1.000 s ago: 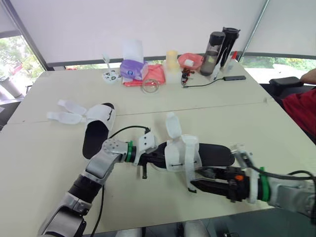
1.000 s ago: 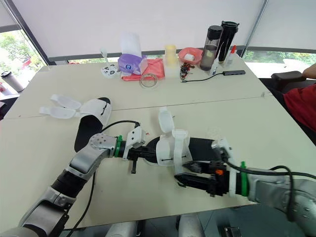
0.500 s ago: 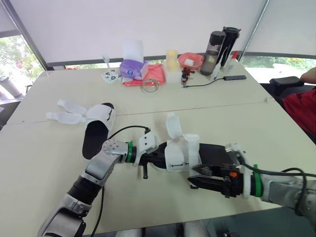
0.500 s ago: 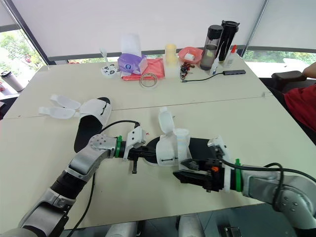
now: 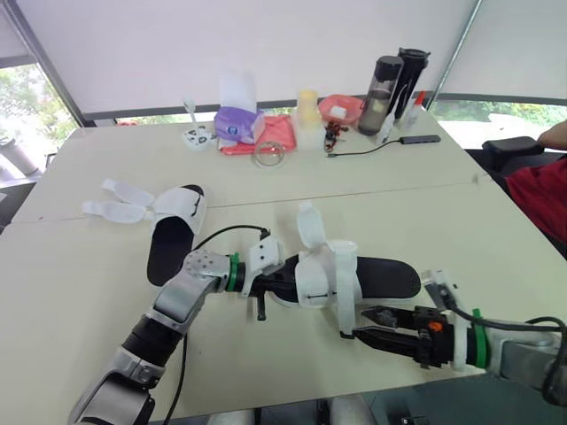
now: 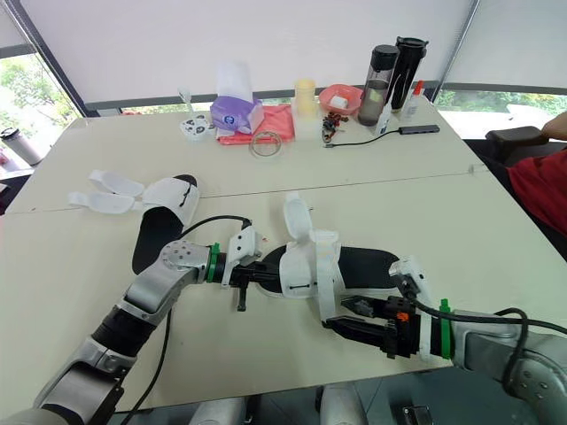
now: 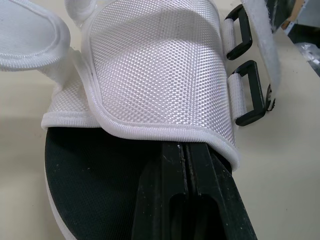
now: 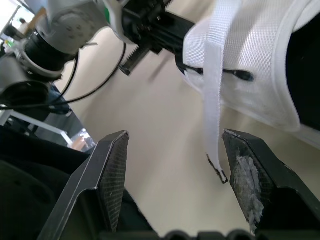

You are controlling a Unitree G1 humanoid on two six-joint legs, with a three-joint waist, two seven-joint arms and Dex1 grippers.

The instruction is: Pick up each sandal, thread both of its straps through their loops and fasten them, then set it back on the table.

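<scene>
My left claw (image 7: 186, 155) has its two fingers pressed together, and they lie flat on the black insole of the near sandal (image 5: 383, 276), pushed in under the edge of its white mesh upper (image 7: 155, 70). Nothing shows between them. Their tips are hidden beneath the mesh, so I cannot say for sure whether they pinch any of it.

That sandal lies on the surface (image 5: 89, 292) in front of me, lengthwise between my two arms. Two black loops (image 7: 247, 92) sit on the near side of the upper, one beside the other. A broad white flap (image 5: 308, 223) stands up from the upper, unfastened.

My right claw (image 5: 359, 321) hangs low at the near side of the same sandal with its fingers (image 8: 112, 170) spread wide apart, holding nothing. A narrow white strap (image 8: 212, 110) dangles from the upper down into the gap between them. Its dark-tipped end is closer to one finger, though it may be just short of touching it.

The second sandal (image 5: 174, 232) rests well off to my left, sole down, with both of its white straps (image 5: 120, 202) splayed open flat on the surface.

Along the far edge stand two dark bottles (image 5: 394, 81), a purple box (image 5: 236, 124) and a red cloth (image 5: 276, 133). A black cable (image 5: 372, 147) runs just in front of them. A person's red sleeve (image 5: 542, 199) shows at the right edge.
</scene>
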